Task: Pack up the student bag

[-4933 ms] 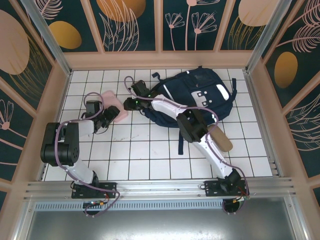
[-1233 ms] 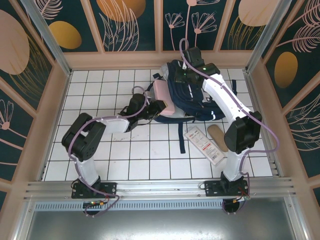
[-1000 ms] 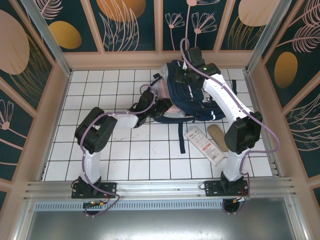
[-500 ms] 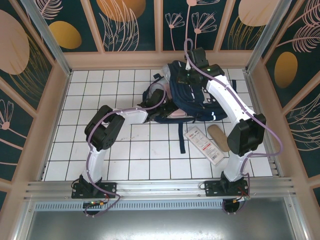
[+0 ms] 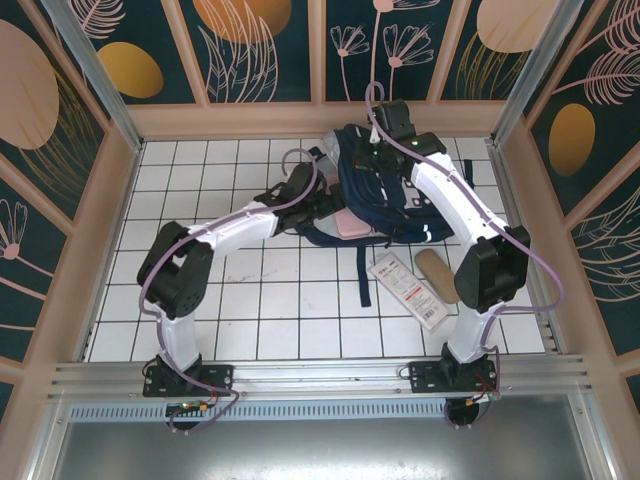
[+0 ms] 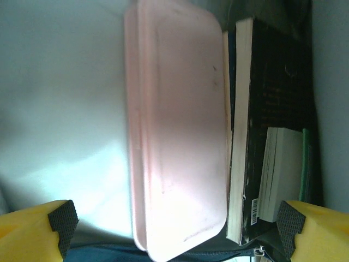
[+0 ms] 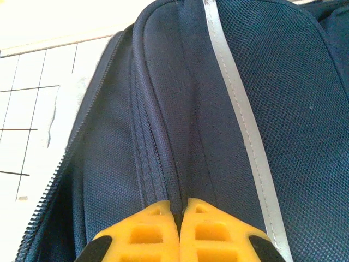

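The navy student bag point(image 5: 385, 200) lies at the back of the tiled table with its mouth facing left. A pink case point(image 5: 350, 222) sits in that mouth, beside a black book point(image 6: 272, 98) and a white book point(image 6: 281, 164). The pink case point(image 6: 180, 136) is close in front of my left gripper point(image 6: 177, 229), which is open wide and apart from it. My left gripper point(image 5: 322, 207) is at the bag's opening. My right gripper point(image 7: 181, 210) is shut on a ridge of the bag's fabric point(image 7: 163, 109) near its white stripe point(image 7: 240, 120), at the bag's top point(image 5: 368, 165).
A flat white packet with red print point(image 5: 405, 290) and a tan oval object point(image 5: 440, 275) lie on the tiles right of centre. A dark strap point(image 5: 362, 280) trails toward me from the bag. Wooden walls enclose the table; the left tiles point(image 5: 200, 180) are bare.
My left arm carried the pink case from the left tiles into the bag's mouth, then opened and let it go. My right arm moved up to the bag's top and stays shut there.
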Controlling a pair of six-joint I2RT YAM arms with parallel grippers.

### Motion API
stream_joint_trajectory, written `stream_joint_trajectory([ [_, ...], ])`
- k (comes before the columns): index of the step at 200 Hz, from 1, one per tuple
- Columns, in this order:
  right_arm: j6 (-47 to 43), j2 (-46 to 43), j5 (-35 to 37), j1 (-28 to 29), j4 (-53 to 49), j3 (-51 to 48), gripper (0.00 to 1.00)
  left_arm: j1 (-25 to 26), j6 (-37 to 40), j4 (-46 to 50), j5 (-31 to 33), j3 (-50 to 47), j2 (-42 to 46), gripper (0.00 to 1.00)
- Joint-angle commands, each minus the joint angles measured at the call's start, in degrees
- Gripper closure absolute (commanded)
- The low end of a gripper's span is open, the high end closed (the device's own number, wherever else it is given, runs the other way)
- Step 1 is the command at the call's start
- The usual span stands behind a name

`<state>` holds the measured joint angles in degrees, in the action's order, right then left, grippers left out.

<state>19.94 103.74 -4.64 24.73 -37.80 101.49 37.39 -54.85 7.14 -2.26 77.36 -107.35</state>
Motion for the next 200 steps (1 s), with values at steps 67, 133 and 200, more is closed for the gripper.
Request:
stream_joint_trajectory([
  [67, 3.5, -4.5, 1.0, -0.5, 4.2, -4.3, 1.00, -3.4, 7.1, 3.9, -0.9, -5.6, 2.2, 0.22],
  [133, 4.3, -5.9, 1.5, 0.1, 4.5, -6.7, 1.00, -3.3, 5.1, -2.7, -7.8, -0.7, -0.8, 0.27],
  [200, 3.7, -6.4, 4.2, 0.0, 3.4, -6.2, 1.00, -3.0, 0.5, 0.9, -11.5, -2.2, -8.1, 0.30],
])
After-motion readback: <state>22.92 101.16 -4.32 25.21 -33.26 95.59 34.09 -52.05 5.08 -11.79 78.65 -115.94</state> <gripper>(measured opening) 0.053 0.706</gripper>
